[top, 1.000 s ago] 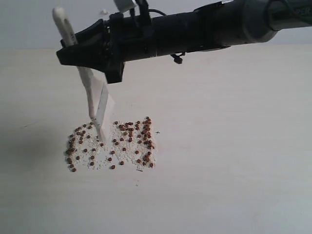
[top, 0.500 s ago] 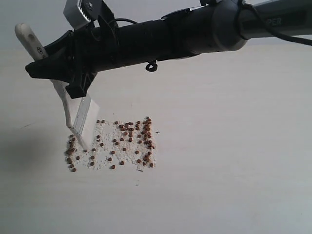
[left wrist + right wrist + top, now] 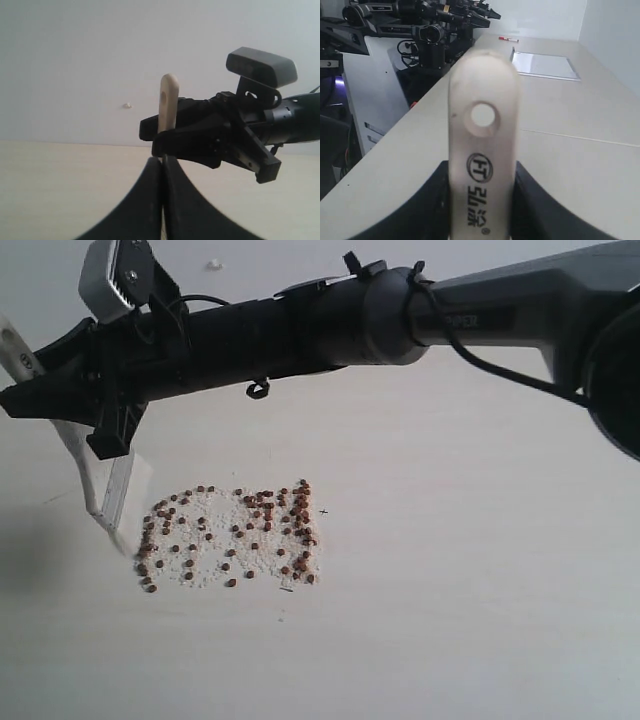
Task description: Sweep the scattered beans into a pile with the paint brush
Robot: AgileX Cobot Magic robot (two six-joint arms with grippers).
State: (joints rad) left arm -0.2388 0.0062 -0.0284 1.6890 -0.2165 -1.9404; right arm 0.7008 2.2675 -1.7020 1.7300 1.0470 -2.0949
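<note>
Nearest in the exterior view is the bare, pale cream surface point(image 3: 450, 650). Just beyond it, left of the middle, dozens of tiny round reddish-brown beans point(image 3: 262, 508) lie spread in a loose, roughly rectangular patch. They are mixed with fine whitish crumbs point(image 3: 215, 562) and sit thicker toward the patch's far right corner.

Just beside the patch's left edge is the wide flat paint brush point(image 3: 108, 495), with a cream wooden handle, silver metal ferrule and off-white bristles. It is tilted so that its handle leans up and away to the left. The bristle tip is low by the surface; whether it touches cannot be told.

Above, the black right tool point(image 3: 40, 402) is clamped on the brush handle. The right wrist view shows a dark jaw on either side of the handle, below its round hole. A long black arm point(image 3: 330, 330) carries this tool across from the right.

In the left wrist view the black left tool point(image 3: 162, 167) is closest, its fingers pressed together on nothing. Past it is the right tool, with the handle end standing up from it and a grey camera housing point(image 3: 261, 67) on top. Farthest back is a plain pale wall point(image 3: 75, 60).
</note>
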